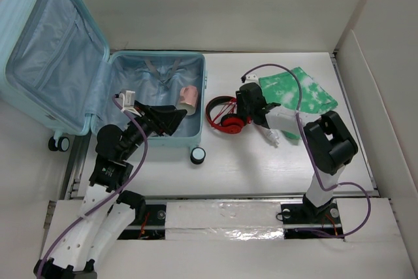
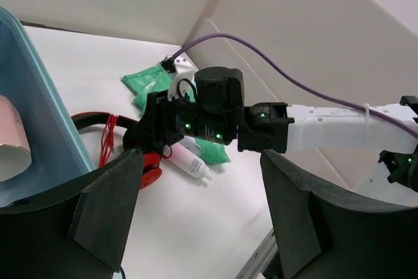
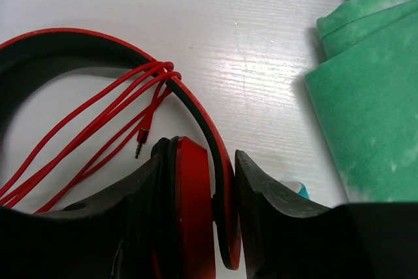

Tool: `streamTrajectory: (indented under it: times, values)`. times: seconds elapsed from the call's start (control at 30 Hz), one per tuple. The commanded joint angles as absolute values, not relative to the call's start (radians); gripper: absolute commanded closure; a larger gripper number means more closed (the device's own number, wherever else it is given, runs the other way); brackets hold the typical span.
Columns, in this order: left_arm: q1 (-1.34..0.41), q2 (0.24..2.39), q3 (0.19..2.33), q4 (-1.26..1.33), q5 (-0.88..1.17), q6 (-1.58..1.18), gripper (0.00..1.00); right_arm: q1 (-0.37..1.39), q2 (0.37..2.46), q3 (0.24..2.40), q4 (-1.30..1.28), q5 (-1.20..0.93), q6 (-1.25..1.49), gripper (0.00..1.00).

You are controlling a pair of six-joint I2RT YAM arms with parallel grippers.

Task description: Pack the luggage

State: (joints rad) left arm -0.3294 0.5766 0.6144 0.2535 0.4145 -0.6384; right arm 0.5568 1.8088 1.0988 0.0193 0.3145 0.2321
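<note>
Pale aqua ribbed hard-shell luggage (image 1: 55, 44) lying open at far left, light-blue lining bared; left gripper (image 1: 177, 122) spread wide, empty; right gripper (image 3: 199, 158) clamped on red headphones (image 1: 228, 122)

Bright, even overhead light; the white tabletop (image 1: 261, 168) nearly washes out, with soft shadows. Silver tape (image 1: 222, 233) along its near edge glares. Wrist-view foregrounds are blurred.

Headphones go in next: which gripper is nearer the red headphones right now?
Right. The right gripper has its fingers on either side of one ear cup of the red headphones. The left gripper hangs over the luggage, apart from them.
</note>
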Motion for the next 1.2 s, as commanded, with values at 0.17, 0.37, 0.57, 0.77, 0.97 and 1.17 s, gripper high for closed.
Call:
streamTrajectory:
  times: [0.17,0.37,0.57,0.77,0.97,1.17]
  values:
    - [-0.325,0.571,0.609,0.321,0.416,-0.646,0.30,0.549,1.765,1.108,0.027,0.222,0.232,0.86]
    - [-0.325,0.565,0.618,0.310,0.396,-0.640,0.30,0.558,1.504,1.086,0.067,0.270,0.221,0.90]
    - [-0.325,0.523,0.626,0.295,0.353,-0.632,0.30,0.610,1.370,1.121,0.083,0.219,0.209,0.90]
    - [-0.325,0.489,0.675,0.261,0.327,-0.603,0.31,0.736,1.581,1.345,0.117,0.192,0.213,0.90]
    - [-0.325,0.404,0.704,0.218,0.236,-0.565,0.31,0.850,1.894,1.688,0.146,0.172,0.210,0.85]
    - [-0.325,0.348,0.686,0.207,0.192,-0.555,0.31,0.922,2.192,2.006,0.109,0.152,0.215,0.74]
